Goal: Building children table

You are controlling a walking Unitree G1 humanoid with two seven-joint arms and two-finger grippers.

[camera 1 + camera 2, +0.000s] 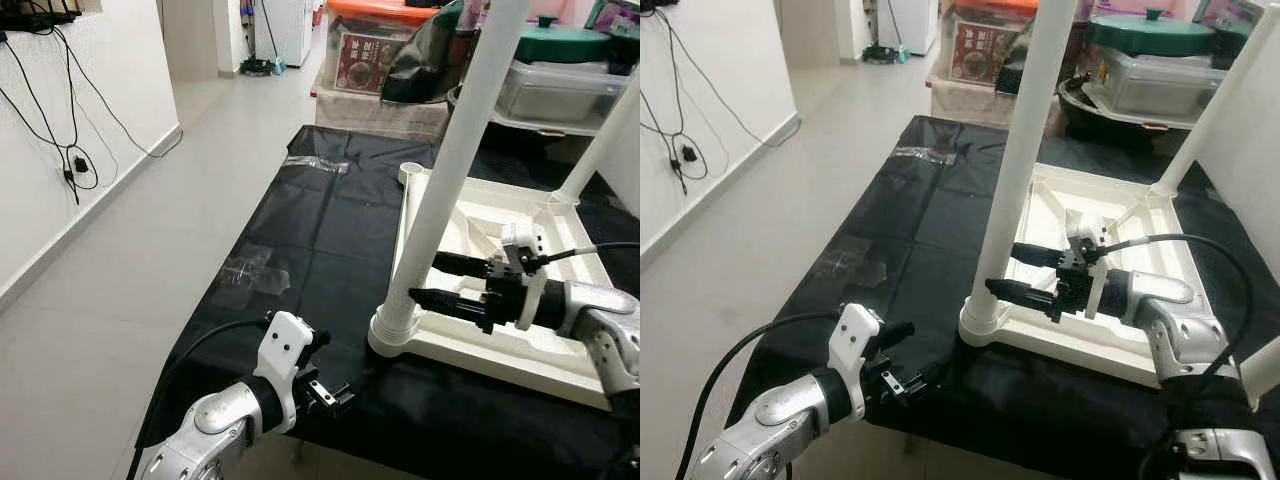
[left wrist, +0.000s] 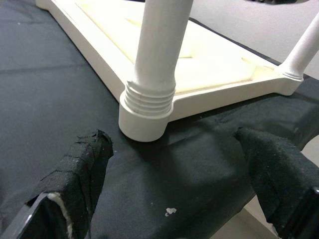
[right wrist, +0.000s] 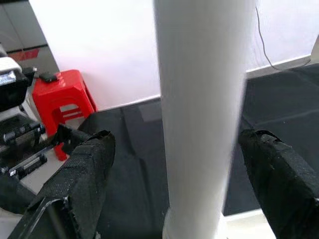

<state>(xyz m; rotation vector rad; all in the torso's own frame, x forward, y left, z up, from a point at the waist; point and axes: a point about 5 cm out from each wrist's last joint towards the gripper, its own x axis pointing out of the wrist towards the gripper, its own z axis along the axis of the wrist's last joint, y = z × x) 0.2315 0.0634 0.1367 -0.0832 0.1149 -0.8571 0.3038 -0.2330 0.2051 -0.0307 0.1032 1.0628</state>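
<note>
**Children's table leg: threads not yet home, grip not yet closed**

The children's table, a cream-white plastic top (image 1: 520,345) turned upside down, lies on a black cloth sheet (image 1: 320,240) spread over a work table, at about three o'clock from the sheet's centre. A white round plastic leg (image 1: 455,160) stands upright in the corner socket (image 1: 395,335) nearest the robot. In the left wrist view several rings of screw thread (image 2: 149,94) show above the socket rim, so I judge the leg only partly screwed in. A second white leg (image 1: 600,140) rises from the far corner at about one o'clock.

The right gripper (image 1: 425,280) reaches in from three o'clock, its black fingers spread wide with the leg between them and not clamped. The left gripper (image 1: 902,358) hovers low over the sheet's near edge at about seven o'clock, also wide and empty, well short of the socket.

Risks from here, as I judge them:
- If the fingers close off-centre, the smooth round leg may slip or be pushed sideways, tilting it and crossing the threads.
- Turning the leg while nothing holds the top could spin or slide the whole top on the slick sheet.
- The sheet may bunch under the socket corner.
- The right arm's cable (image 1: 1200,250) loops near the far leg and might snag.
</note>
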